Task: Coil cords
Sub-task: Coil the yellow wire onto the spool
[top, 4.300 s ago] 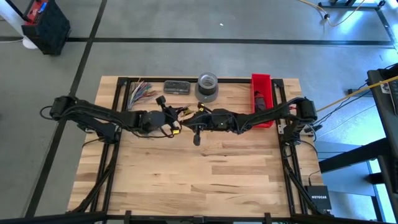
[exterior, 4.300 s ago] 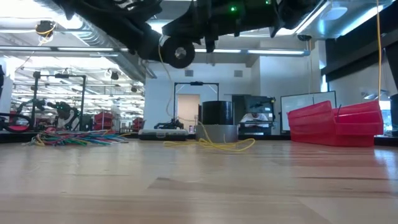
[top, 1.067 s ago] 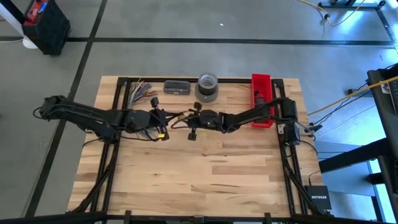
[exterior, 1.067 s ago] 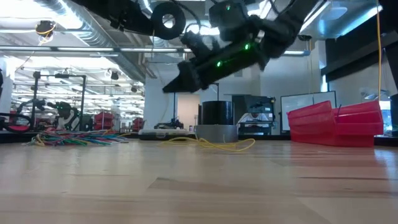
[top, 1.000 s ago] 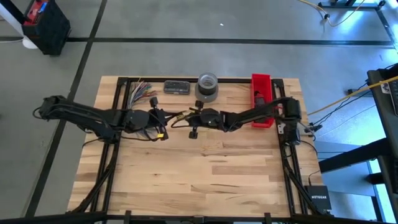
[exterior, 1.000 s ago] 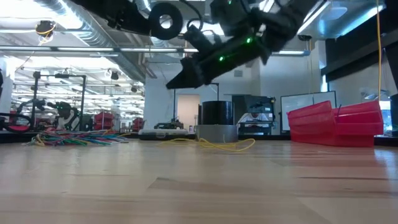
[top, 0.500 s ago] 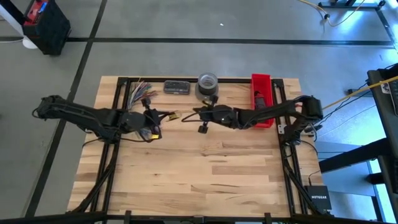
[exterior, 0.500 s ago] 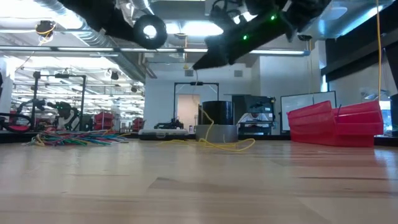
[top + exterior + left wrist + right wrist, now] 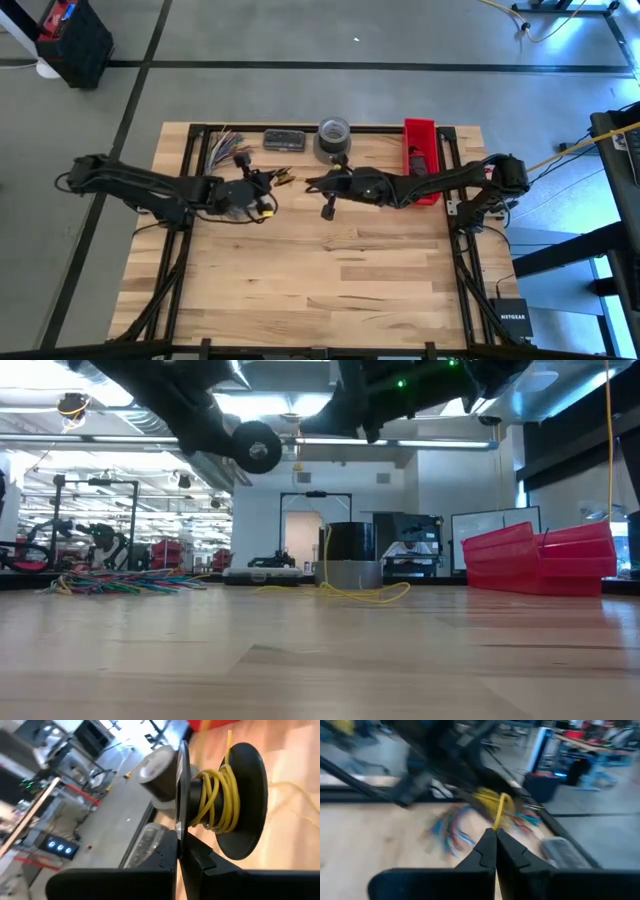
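My left gripper (image 9: 268, 184) is shut on a black spool (image 9: 217, 795) wound with yellow cord; the spool also shows in the low view (image 9: 258, 447), above the table. My right gripper (image 9: 310, 181) is just to its right, shut on the yellow cord (image 9: 498, 812). From there a yellow strand (image 9: 327, 555) drops to a loose length lying on the table (image 9: 355, 593) by the grey tape roll. A tangle of multicoloured cords (image 9: 228, 148) lies at the table's far left and also shows in the low view (image 9: 125, 582). My left gripper pinches the thin rim of the spool's near flange (image 9: 178, 822) between its two fingers, edge-on. The spool is lifted clear of the table, its axis about level, the yellow cord wound on its core (image 9: 216, 797). My right gripper pinches the yellow cord (image 9: 496, 822) between its two fingertips, close to the spool. The cord rises out of the fingers and bends over toward the spool. The gripper is well above the table.
A grey tape roll (image 9: 333, 140) and a flat black item (image 9: 284, 140) stand at the far edge. A red bin (image 9: 421, 160) is at the far right. The near half of the wooden table (image 9: 330, 290) is bare.
My right gripper has gone toward the table's far side and right, still shut on the yellow cord, drawing a strand up off the table beside the tape roll. My left gripper has shifted left, then back, and the spool now hangs lower than a second ago.
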`<state>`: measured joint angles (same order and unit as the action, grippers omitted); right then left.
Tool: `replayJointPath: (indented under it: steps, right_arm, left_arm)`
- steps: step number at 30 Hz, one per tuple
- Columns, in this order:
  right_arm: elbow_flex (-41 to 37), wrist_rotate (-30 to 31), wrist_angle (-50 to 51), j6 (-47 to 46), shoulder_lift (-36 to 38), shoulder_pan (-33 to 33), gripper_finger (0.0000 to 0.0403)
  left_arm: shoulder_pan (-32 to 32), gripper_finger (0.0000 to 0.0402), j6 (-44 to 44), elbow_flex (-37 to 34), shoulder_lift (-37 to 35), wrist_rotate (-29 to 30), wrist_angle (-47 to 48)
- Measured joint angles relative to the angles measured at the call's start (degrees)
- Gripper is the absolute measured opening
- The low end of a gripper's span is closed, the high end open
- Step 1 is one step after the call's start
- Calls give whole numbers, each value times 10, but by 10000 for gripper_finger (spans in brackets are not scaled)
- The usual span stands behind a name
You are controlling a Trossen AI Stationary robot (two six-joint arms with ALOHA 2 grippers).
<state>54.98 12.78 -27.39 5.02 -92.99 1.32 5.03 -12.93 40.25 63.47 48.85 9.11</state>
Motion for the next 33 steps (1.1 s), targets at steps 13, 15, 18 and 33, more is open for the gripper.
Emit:
replayJointPath:
  steps: [13, 15, 18, 33]
  right_arm:
    - [2, -33, -128, -4, -53, -28, 1]
    - [2, -29, -147, -4, -65, -28, 1]
    - [3, -29, -167, -3, -73, -28, 1]
    - [9, -33, -136, 24, -73, -28, 1]
  left_arm:
    - [-18, 0, -12, 0, 83, 0, -164]
    - [-17, 0, -9, 0, 88, -19, -170]
    - [-17, 0, 4, 0, 88, -70, -190]
    - [-10, 0, 26, 0, 85, -131, -238]
